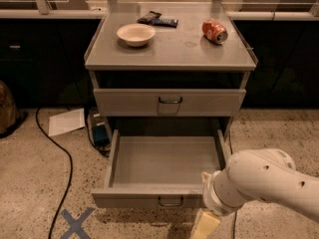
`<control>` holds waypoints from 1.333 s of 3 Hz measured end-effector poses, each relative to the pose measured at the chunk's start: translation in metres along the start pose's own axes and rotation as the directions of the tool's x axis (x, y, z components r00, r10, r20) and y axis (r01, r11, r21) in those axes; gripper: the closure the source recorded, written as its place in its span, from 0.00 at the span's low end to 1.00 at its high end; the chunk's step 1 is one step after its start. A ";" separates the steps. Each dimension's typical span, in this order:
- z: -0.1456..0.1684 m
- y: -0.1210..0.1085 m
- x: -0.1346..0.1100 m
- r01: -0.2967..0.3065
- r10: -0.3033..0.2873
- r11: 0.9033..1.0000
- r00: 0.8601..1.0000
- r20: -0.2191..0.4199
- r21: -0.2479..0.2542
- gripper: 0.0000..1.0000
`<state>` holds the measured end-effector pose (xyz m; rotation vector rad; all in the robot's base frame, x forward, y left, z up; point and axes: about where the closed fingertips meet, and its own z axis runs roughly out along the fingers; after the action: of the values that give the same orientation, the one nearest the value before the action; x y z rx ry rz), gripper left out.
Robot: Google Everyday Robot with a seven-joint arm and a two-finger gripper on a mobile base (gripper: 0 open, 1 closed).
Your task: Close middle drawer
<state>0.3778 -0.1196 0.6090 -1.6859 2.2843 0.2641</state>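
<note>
The middle drawer (164, 161) of the grey cabinet stands pulled fully out, its plain tray interior bare. Its low front panel (129, 199) faces me, with a small dark wire handle (170, 202) at centre. My gripper (205, 224) hangs at the end of the white arm (264, 183), just in front of the panel's right end and below its top edge, to the right of the handle. The taller-fronted drawer (169, 102) above is shut.
On the cabinet top (174, 51) are a white bowl (136, 34), a red can (215, 31) on its side and a dark packet (158, 19). On the floor at left lie a sheet of paper (67, 121), a black cable (64, 153) and a blue tape cross (76, 223).
</note>
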 end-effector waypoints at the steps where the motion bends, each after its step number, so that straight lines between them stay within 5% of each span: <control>1: 0.037 0.011 0.006 -0.050 0.053 0.997 0.997 0.051 -0.050 0.00; 4: 0.119 0.033 0.025 -0.137 0.170 0.970 0.972 0.162 -0.201 0.00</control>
<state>0.3538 -0.0946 0.4875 -1.4995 2.3182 0.6579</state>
